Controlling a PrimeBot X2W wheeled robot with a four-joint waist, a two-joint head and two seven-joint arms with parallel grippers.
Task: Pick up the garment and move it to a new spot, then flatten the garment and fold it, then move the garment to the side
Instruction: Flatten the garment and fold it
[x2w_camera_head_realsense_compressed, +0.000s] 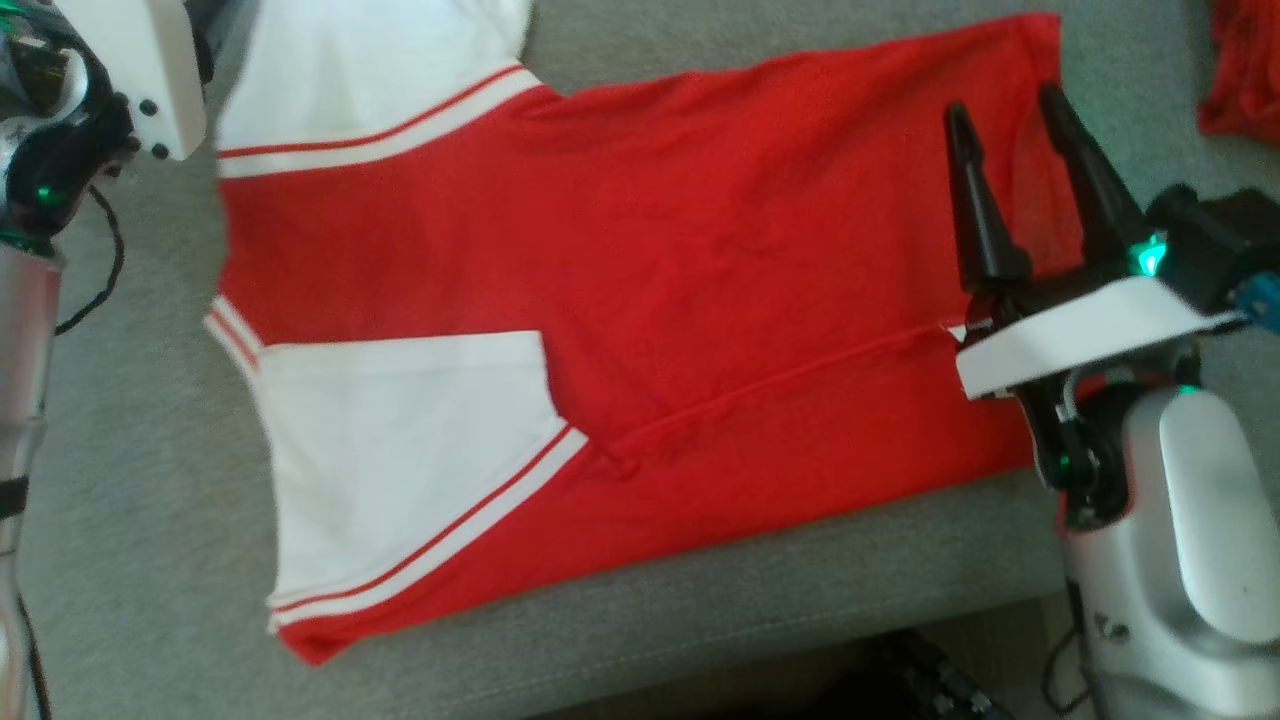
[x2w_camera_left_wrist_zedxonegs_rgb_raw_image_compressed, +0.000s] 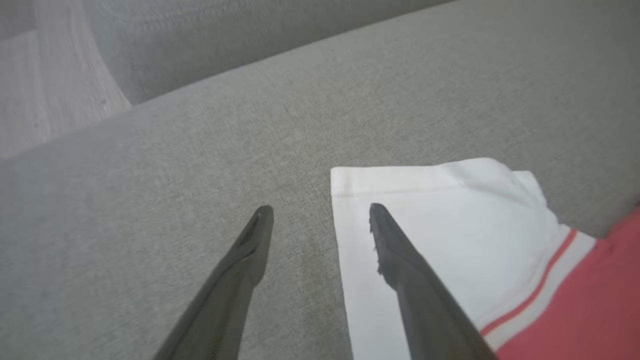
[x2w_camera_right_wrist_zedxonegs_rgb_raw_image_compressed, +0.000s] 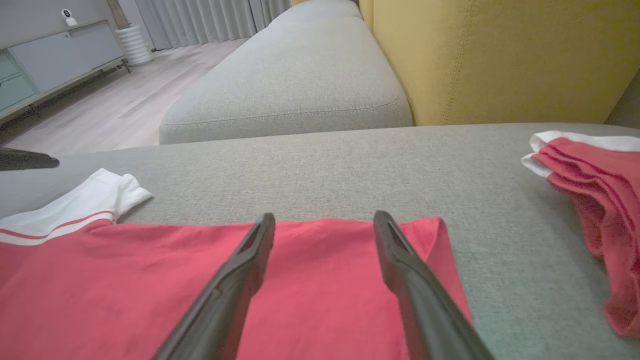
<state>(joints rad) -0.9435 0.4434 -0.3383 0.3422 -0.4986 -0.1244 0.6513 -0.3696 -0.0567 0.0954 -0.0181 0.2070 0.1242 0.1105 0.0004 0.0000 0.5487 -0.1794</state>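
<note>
Partly folded on the grey sofa seat (x2w_camera_head_realsense_compressed: 700, 600), close to its front edge: the jersey (x2w_camera_head_realsense_compressed: 640, 250), both white sleeves toward the seat's left end, hem toward the right. Over the hem end, the right gripper (x2w_camera_head_realsense_compressed: 1002, 100), its 2 fingers apart, holding nothing. At the far sleeve's edge, the left gripper (x2w_camera_left_wrist_zedxonegs_rgb_raw_image_compressed: 320, 209), fingers likewise apart and empty, 1 over white cloth, 1 over bare seat. Toward the far right corner, a bundled red piece (x2w_camera_head_realsense_compressed: 1245, 70), well apart from the jersey.
</note>
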